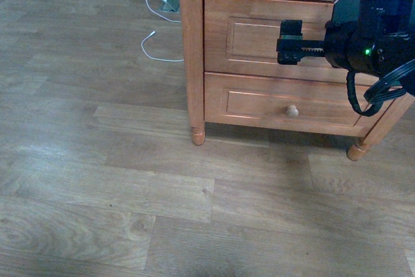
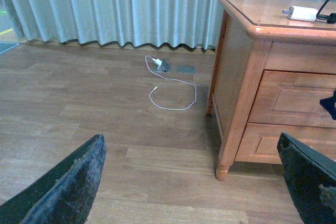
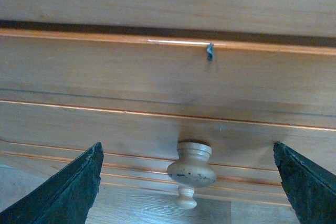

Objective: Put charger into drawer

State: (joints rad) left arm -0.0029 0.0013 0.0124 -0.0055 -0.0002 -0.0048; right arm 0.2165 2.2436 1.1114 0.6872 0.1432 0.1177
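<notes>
The charger point(image 2: 301, 13), a small white adapter with a black cable, lies on top of the wooden nightstand point(image 2: 236, 72); the front view does not show it. The drawer point(image 1: 249, 34) with the taller front is shut. My right gripper point(image 1: 293, 42) is right in front of it and hides its knob there. In the right wrist view the pale round knob point(image 3: 191, 167) sits between the spread fingers of the open right gripper point(image 3: 188, 149), untouched by them. My left gripper point(image 2: 191, 139) hangs open over the floor left of the nightstand, holding nothing.
The shallower lower drawer point(image 1: 256, 103) with its own knob point(image 1: 292, 111) is shut. A white charger with a thin white cable point(image 1: 165, 1) lies on the wood floor by a floor socket point(image 2: 164, 66). Pale curtains point(image 2: 105, 9) hang behind. A nightstand leg point(image 1: 198, 135) stands at the front left.
</notes>
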